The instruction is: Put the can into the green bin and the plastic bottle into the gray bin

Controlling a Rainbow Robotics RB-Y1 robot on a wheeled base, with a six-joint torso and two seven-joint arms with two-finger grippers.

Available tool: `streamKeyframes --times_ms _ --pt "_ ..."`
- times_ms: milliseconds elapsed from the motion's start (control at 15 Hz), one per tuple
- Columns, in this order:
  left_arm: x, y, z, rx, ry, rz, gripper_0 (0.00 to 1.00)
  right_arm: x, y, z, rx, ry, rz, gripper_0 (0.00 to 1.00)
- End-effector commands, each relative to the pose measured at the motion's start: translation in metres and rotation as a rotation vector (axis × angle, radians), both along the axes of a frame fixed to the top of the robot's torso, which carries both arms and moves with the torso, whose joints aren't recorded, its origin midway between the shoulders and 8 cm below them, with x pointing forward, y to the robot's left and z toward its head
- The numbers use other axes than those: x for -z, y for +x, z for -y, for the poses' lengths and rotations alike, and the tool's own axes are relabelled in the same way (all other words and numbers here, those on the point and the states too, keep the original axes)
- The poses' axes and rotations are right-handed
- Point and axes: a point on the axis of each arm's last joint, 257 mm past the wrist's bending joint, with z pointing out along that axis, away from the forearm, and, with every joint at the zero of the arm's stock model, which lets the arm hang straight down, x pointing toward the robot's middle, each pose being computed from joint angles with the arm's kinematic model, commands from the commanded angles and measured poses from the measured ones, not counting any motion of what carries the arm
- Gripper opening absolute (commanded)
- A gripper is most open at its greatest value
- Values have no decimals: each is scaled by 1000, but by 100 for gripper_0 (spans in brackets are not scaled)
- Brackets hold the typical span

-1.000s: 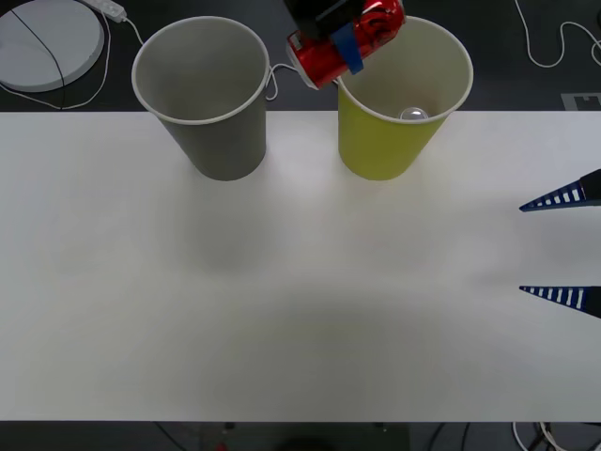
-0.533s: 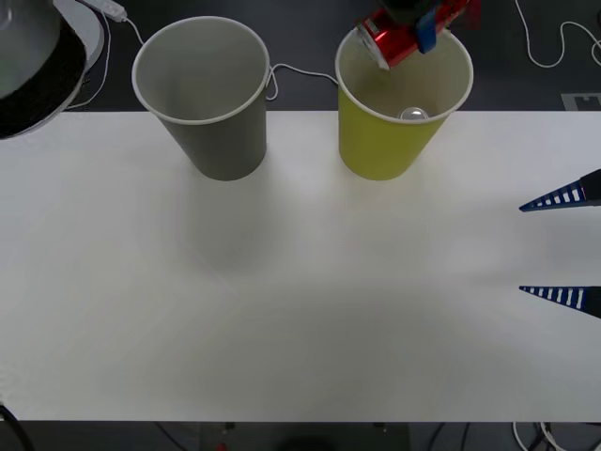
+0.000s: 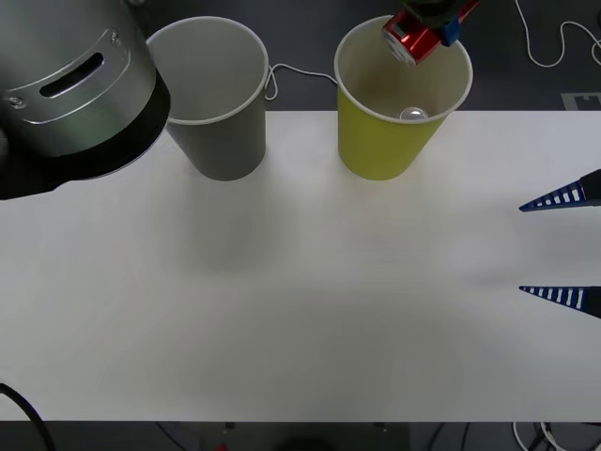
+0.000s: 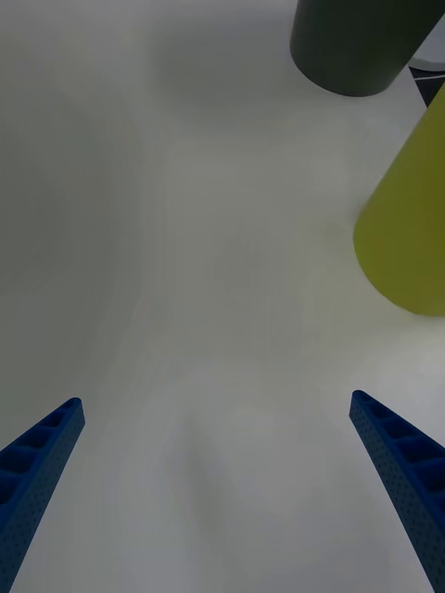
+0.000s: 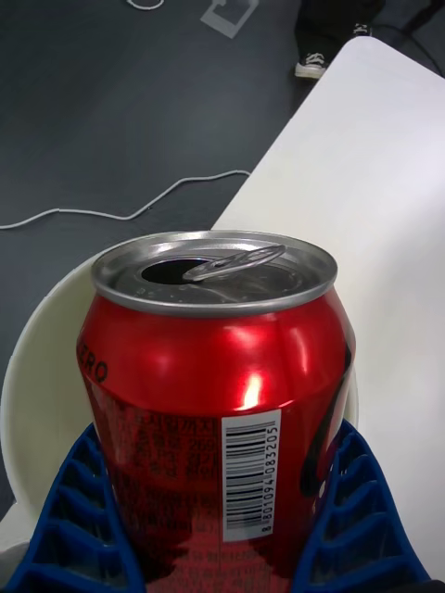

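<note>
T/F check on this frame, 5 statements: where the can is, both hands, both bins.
1. The left hand grips the can. True.
2. The can lies on the table. False: it is held in the air over the green bin, above its opening.
3. The right hand is open at the table's right edge, holding nothing. True.
4. The gray bin has tipped over. False: it stands upright, to the left of the green bin in the front view.
5. The green bin's inside is bare. False: a small silvery object sits inside it.
</note>
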Motion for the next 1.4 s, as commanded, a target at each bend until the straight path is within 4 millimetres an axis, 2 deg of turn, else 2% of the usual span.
streamKeyframes --times_ms 67,200,267,333,400,667,867,1133,1400 --pt "1 4 1 -11 -11 2 0 0 0 0 0 0 0 100" --pt "1 4 0 -4 -8 5 3 0 0 0 0 0 0 100" --pt "1 3 1 -1 -11 2 13 0 0 0 0 0 0 100" --pt "1 3 1 5 -10 1 54 0 0 0 0 0 0 100" --pt "1 2 3 9 -14 -1 100 0 0 0 0 0 0 100" --pt "-6 -6 8 35 -47 -27 100 0 0 0 0 0 0 100" --pt "-18 -14 -7 78 -61 -77 100 0 0 0 0 0 0 100" --pt "-37 -17 -49 115 -79 -133 100 0 0 0 0 0 0 100" --pt "-45 -19 -99 138 -78 -156 100 0 0 0 0 0 0 100"
